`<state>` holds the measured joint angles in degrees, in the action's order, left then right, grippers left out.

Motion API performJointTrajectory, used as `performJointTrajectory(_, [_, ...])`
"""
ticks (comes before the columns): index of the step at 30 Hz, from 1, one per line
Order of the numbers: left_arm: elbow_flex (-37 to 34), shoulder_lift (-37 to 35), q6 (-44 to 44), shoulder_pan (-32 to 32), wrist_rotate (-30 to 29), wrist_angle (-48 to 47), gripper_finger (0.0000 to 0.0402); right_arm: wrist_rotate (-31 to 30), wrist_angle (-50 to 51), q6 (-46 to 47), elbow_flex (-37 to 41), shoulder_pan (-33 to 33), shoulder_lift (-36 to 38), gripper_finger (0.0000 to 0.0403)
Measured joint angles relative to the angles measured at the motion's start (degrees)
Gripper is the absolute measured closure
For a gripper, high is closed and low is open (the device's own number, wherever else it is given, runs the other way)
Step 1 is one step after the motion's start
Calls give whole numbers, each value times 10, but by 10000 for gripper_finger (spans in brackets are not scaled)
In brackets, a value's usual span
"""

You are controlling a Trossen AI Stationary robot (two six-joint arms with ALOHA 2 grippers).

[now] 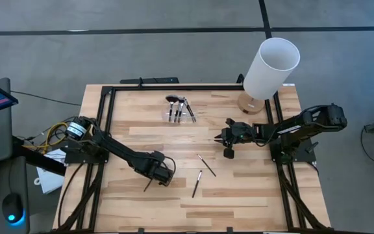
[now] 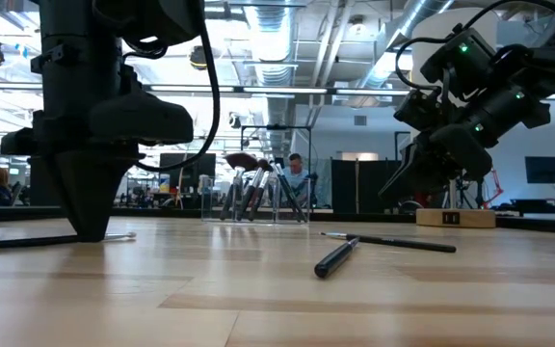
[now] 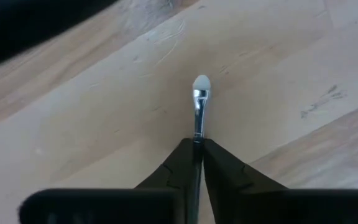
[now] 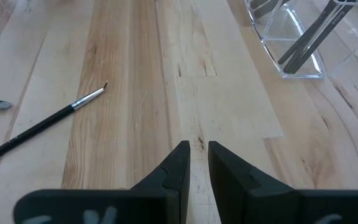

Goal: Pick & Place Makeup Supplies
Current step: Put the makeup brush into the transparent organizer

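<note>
1. Left claw (image 3: 197,152): pinched on a brush (image 3: 200,99) lying flat on the table (image 1: 239,195); its handle runs between the fingers, white tip pointing ahead (apparently not lifted).
2. Right claw (image 4: 196,158): narrowly parted, empty, farther off.

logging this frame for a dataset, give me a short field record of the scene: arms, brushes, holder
left gripper: low on the table, jaws closed on a white-tipped brush
right gripper: above the table's right half, holds nothing, jaws slightly apart
loose brushes: a thin brush and a thicker black brush lying flat mid-table
clear holder: at the table's far side, several brushes standing in it
white cylinder: at the far right corner
</note>
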<state>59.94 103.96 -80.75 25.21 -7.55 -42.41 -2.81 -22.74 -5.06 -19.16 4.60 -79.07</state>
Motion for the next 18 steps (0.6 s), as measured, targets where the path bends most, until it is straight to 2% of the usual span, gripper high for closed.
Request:
performJointTrajectory(4, [0,0,0,-1,-1,-1,389,0,0,-1,0,0,0,352])
performJointTrajectory(11, [-2,-11,0,-1,-17,-2,385,0,0,-1,0,0,0,352])
performJointTrajectory(13, [-3,-29,0,-2,-42,-7,388,0,0,-1,0,0,0,352])
performJointTrajectory(18, [-2,-86,0,-4,-151,4,388,0,-3,0,0,0,0,352])
